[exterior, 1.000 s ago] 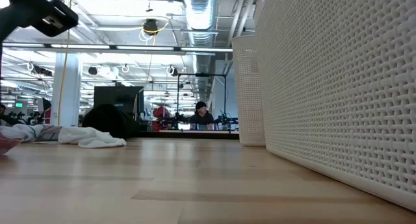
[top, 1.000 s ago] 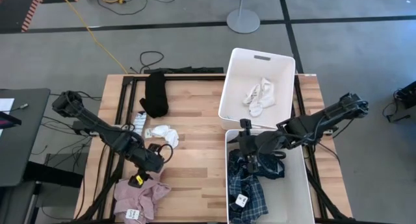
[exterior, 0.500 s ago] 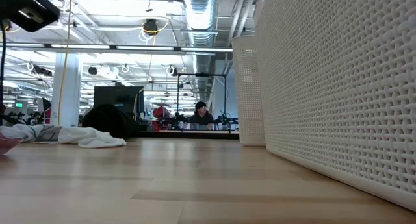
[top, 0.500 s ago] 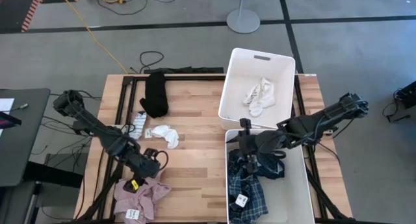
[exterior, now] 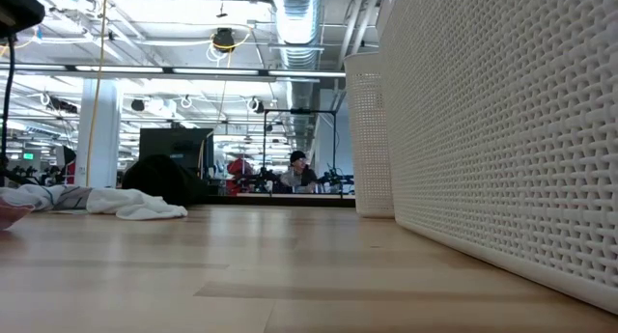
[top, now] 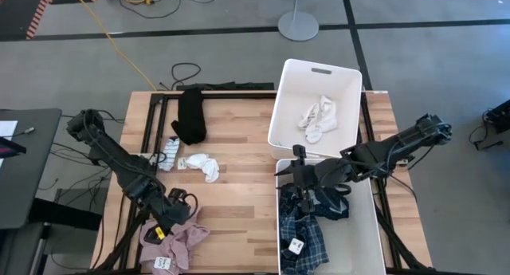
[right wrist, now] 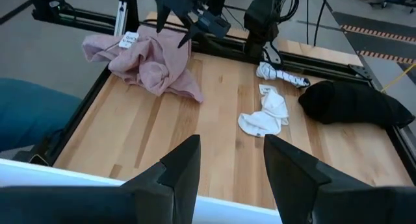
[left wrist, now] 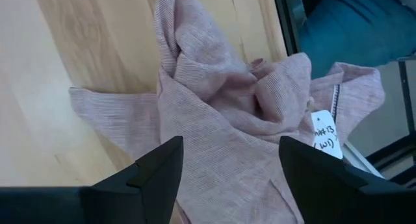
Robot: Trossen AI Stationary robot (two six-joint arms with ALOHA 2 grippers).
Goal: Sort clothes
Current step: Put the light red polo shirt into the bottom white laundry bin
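High view: left gripper over pink piece at table's 7 o'clock corner, fingers spread, nothing held. Best grab, I judge: drop straight onto the raised central fold, seen in left wrist view, pinch several layers, avoid paper tag. Garment crumpled; long axis roughly 7-to-1 inward from near edge, tag end toward 7. Right gripper waits above near bin at 4 o'clock, fingers apart, empty.
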